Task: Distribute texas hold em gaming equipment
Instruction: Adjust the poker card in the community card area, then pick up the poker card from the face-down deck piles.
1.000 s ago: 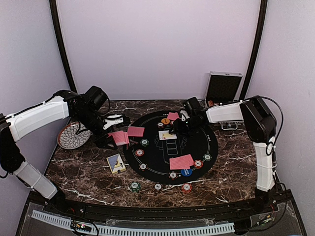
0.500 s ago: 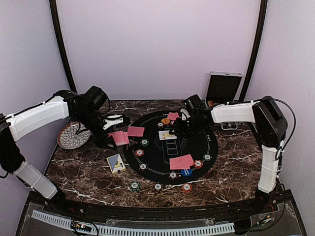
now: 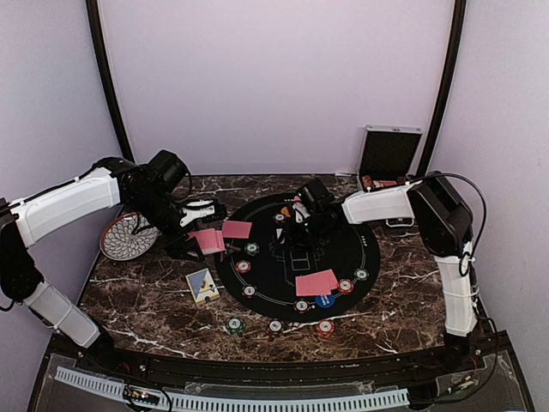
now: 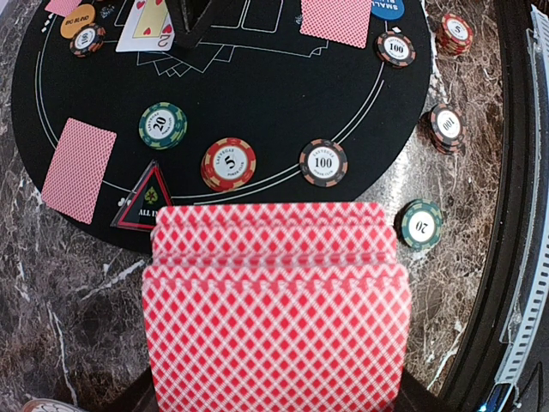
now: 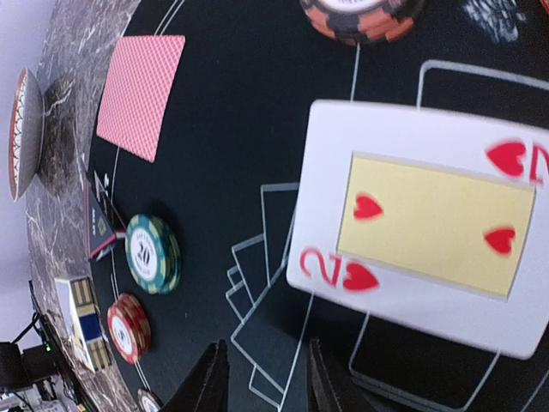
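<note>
Nearest the arm bases, three small round poker chips sit on the dark marble table (image 3: 146,300): a green chip (image 3: 234,325), a dark red-and-black chip (image 3: 275,326) and a red chip (image 3: 325,327). A bit further in there's a little blue-and-yellow card box (image 3: 202,285), just off the left edge of the round black felt mat (image 3: 274,268).

On the near part of the mat lies a pair of red-backed cards (image 3: 316,282), face down, with a blue chip (image 3: 324,301) right beside them.

The left gripper (image 3: 196,245) is clamped on a fanned stack of red-backed playing cards (image 4: 274,318), held over the marble by the mat's left edge. One single red-backed card (image 3: 237,229) lies just past it, on the mat's rim.

The right gripper (image 5: 262,378) hangs over the middle of the mat, fingers (image 5: 210,382) apart with only black felt between them. A face-up two of hearts card (image 5: 420,232) lies flat on the mat beside it.

Further left is a patterned white plate (image 3: 129,236). At the back right a silver hinged case (image 3: 389,153) stands open.
</note>
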Tool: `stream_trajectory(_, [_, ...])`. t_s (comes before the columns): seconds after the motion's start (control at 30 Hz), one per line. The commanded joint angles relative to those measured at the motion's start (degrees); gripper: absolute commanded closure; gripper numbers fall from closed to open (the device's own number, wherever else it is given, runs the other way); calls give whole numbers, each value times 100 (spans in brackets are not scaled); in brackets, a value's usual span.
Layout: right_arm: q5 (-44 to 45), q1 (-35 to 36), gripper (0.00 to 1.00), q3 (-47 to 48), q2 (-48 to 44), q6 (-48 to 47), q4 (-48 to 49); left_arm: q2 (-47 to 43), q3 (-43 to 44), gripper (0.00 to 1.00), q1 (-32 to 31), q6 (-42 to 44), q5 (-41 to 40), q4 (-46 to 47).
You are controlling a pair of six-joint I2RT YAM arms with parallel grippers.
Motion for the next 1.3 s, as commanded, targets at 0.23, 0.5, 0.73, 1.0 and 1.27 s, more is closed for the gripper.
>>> stream_trajectory(0.23, [355, -133, 70, 648, 529, -147, -277, -156, 151, 100, 31, 49, 133, -127])
stream_trajectory(0.5, [114, -15, 54, 626, 8, -276, -296, -146, 160, 100, 35, 40, 151, -119])
stream_trajectory(0.73, [-518, 248, 28, 185, -981, 228, 391, -153, 161, 100, 30, 35, 147, -106])
stream_trajectory(1.0, [-1105, 777, 20, 115, -937, 675, 1291, -146, 185, 100, 33, 22, 190, -76])
stream_trajectory(1.27, [-1105, 1162, 20, 608, -522, 675, 1733, -150, 217, 100, 32, -3, 228, -92])
